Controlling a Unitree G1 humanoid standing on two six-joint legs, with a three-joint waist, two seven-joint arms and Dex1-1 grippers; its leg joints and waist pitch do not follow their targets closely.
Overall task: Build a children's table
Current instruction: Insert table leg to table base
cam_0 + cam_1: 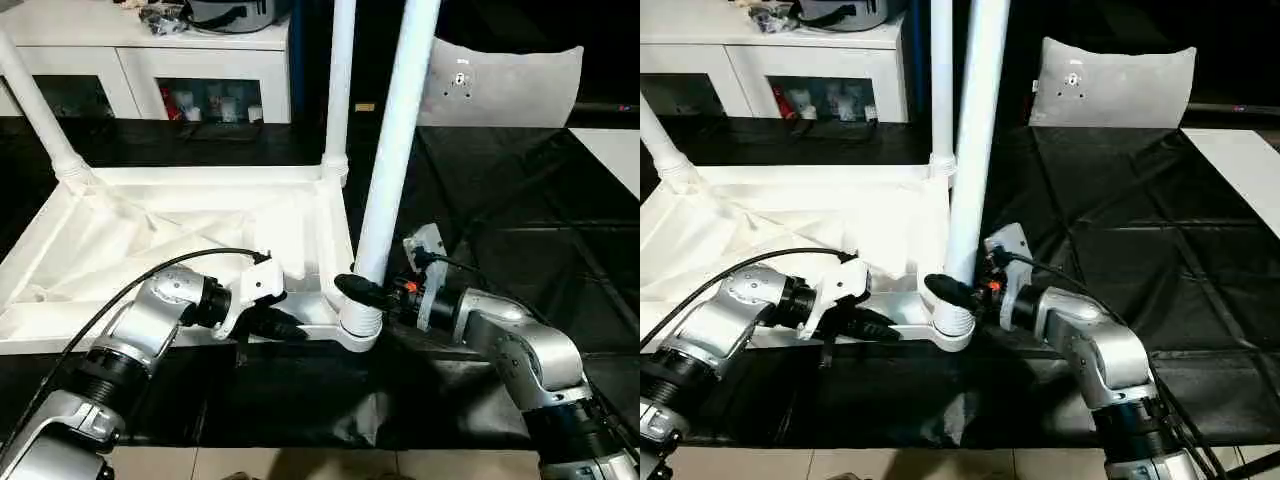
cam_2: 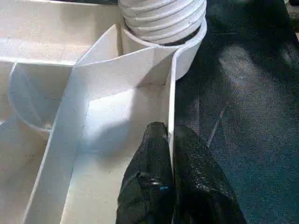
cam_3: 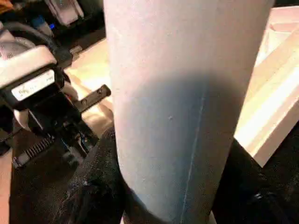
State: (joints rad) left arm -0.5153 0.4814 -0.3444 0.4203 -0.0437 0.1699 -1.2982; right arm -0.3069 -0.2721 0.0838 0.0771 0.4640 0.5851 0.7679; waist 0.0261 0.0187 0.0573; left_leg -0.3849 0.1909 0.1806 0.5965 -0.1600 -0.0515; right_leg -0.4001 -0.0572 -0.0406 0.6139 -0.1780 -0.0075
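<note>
white leg [image 1: 395,140] in right gripper [image 1: 372,293], corner socket [image 1: 358,330]

White ribbed table top [image 1: 150,225]; white legs [image 1: 395,140]; black cloth [image 1: 500,210]; grey-white pillow [image 1: 505,85], maybe; silver forearms [image 1: 520,345].

We can't read any text: the white label [image 3: 32,86] on the left gripper's housing carries dark print too blurred to make out, and nothing else bears legible lettering or numbers.

Black fingers [image 2: 152,177] pinch the table top's rim [image 2: 171,102] near the leg's threaded end [image 2: 163,18].
</note>
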